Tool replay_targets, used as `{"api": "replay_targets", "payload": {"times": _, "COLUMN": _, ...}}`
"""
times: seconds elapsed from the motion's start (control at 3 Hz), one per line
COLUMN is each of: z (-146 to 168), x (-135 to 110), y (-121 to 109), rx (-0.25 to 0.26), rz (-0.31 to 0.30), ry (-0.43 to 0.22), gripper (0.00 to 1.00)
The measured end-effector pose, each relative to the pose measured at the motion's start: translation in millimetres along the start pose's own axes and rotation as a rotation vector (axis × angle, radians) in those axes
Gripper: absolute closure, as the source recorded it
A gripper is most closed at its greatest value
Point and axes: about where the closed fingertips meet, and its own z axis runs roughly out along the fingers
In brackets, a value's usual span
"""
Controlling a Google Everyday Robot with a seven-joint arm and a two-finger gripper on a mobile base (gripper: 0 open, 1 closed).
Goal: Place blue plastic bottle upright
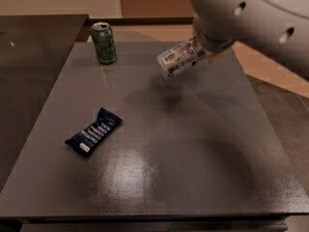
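The blue plastic bottle [179,58], clear with a white label and dark print, hangs in the air above the far middle of the grey table [193,158]. It is tilted, with its bottom end pointing down-left and its cap end hidden under the arm. My gripper [208,51] is shut on the bottle's upper end and is mostly covered by the white arm [251,18], which reaches in from the upper right. The bottle's shadow falls on the table just below it.
A green drink can [104,42] stands upright at the far left corner of the table. A flat dark-blue snack wrapper [93,132] lies left of centre. A darker surface [29,57] adjoins the table on the left.
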Motion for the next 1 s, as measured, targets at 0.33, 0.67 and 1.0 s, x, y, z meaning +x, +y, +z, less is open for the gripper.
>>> {"api": "replay_targets", "payload": {"times": 0.33, "z": -9.3, "x": -10.7, "y": -26.6, "rx": 0.171, "rz": -0.170, "ry": 0.029, "gripper": 1.00}}
{"api": "replay_targets", "payload": {"times": 0.67, "z": -9.3, "x": -10.7, "y": -26.6, "rx": 0.171, "rz": -0.170, "ry": 0.029, "gripper": 1.00}}
{"api": "replay_targets", "payload": {"times": 1.0, "z": -10.5, "x": -11.4, "y": -35.7, "rx": 0.221, "rz": -0.237, "ry": 0.025, "gripper": 1.00}}
